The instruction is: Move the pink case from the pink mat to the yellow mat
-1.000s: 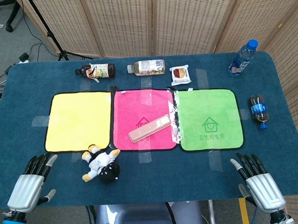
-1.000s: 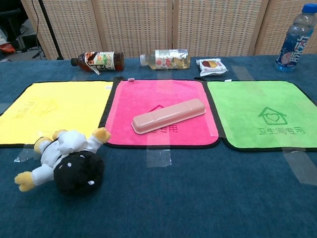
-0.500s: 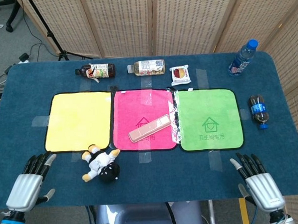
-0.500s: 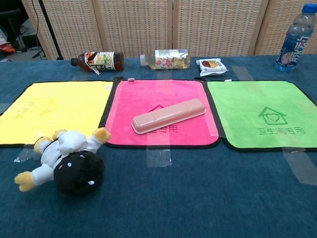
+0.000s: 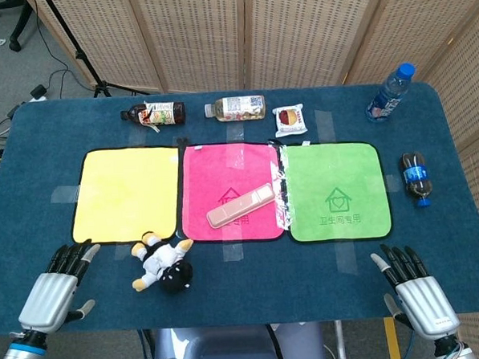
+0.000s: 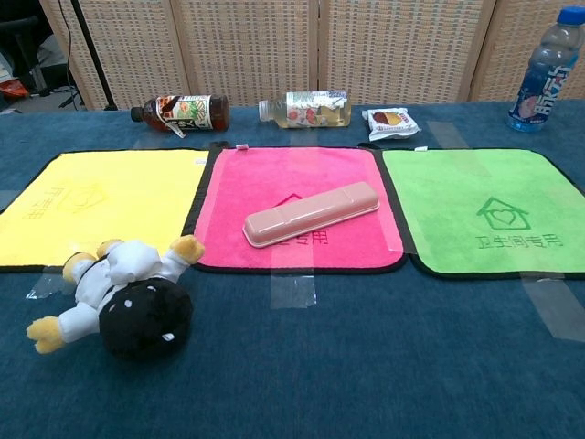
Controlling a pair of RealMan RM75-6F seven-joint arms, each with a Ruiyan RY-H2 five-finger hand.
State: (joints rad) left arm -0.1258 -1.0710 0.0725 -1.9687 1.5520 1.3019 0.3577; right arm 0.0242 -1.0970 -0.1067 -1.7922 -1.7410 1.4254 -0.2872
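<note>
A long pink case lies slanted on the pink mat, toward its near right part. The yellow mat lies just left of the pink one with nothing on it. My left hand rests at the table's near left corner, fingers spread and empty, just short of the yellow mat. My right hand lies at the near right edge, fingers apart and holding nothing. Neither hand shows in the chest view.
A plush toy lies in front of the yellow mat's near right corner. The green mat sits right of the pink one. Two bottles, a snack packet and a water bottle line the far edge; a cola bottle lies at right.
My left hand has shifted slightly right and toward the far edge. The case, mats and right hand have not moved.
</note>
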